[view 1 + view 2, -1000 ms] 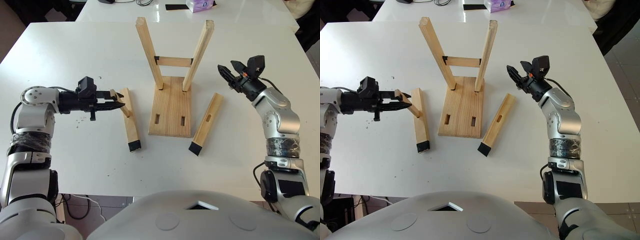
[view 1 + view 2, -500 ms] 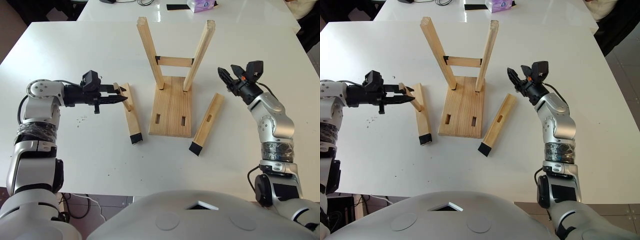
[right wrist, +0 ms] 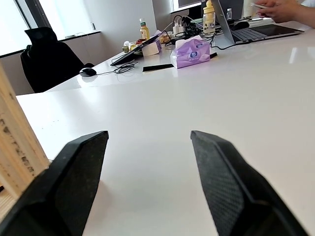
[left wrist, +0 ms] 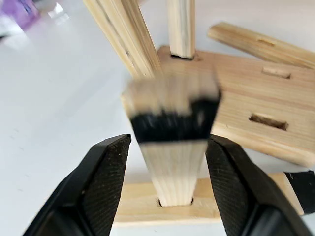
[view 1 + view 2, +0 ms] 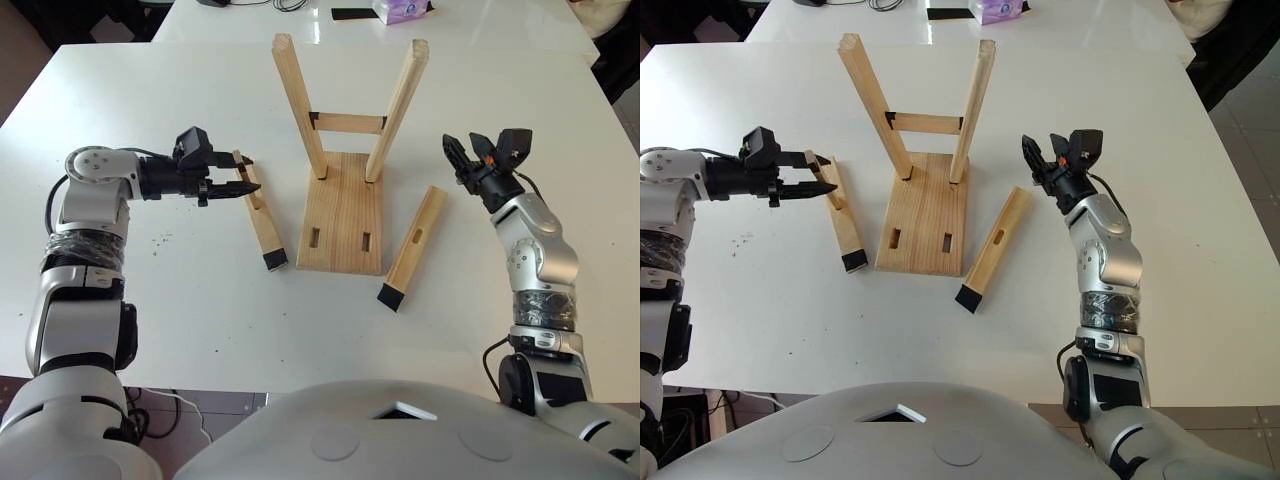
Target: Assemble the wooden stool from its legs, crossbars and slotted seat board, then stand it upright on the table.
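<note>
**Stool assembly: handling note, left arm on the loose leg**

Head views. The seat board (image 5: 340,215) lies flat at centre frame on the table (image 5: 150,90). Two upright legs (image 5: 300,105) are socketed in its far end and joined by a crossbar (image 5: 348,124). A loose leg (image 5: 262,225) lies just left of the board, with a short crossbar (image 5: 243,172) standing out of it. The left gripper (image 5: 240,186) is opening around that stub. A second loose leg (image 5: 412,245) lies just right of the board. The right gripper (image 5: 462,148) hangs above the table at right, jaws apart and empty.

Judgement: the parts are bare softwood, so light, stiff and unlikely to slip. The stub is a fair handle, but a long leg will swing on it, and a mid-leg hold would be steadier.

Left wrist view. The fingers (image 4: 106,182) flank the black-banded stub and appear clear of it. The band is smeared, so the gap at one pad is hard to read. How deep the stub sits in its slot is hidden.

Right wrist view. The fingers (image 3: 74,172) are spread wide over bare table. A cut-off timber edge (image 3: 15,147) shows, and I cannot tell which leg it is.
</note>
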`<action>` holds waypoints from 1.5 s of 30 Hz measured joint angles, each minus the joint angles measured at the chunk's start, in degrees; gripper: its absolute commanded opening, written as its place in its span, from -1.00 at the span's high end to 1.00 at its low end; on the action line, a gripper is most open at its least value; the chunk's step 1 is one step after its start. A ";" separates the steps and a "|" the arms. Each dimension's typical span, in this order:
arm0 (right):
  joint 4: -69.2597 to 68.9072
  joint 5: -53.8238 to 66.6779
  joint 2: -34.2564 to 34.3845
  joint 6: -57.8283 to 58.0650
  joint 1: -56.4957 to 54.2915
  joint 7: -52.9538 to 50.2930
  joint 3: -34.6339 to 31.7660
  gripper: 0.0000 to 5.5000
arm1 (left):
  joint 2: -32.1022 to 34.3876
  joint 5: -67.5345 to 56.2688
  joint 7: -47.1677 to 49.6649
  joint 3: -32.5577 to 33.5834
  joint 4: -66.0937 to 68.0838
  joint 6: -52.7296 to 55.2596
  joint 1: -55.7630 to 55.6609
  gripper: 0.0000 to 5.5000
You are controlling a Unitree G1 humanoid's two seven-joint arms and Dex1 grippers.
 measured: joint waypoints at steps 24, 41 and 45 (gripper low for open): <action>-3.07 0.03 1.12 0.20 4.33 -1.99 -0.53 -0.13 | -20.57 -11.09 58.95 18.72 -50.60 30.72 17.83 0.04; -3.31 -0.02 0.78 0.37 3.97 -1.45 1.68 -0.13 | -30.90 -13.24 77.27 19.02 -64.21 34.07 14.77 0.04; -3.18 -0.04 1.13 0.39 3.96 -1.46 2.22 -0.13 | -31.41 -9.40 78.30 16.23 -56.94 34.74 17.48 0.04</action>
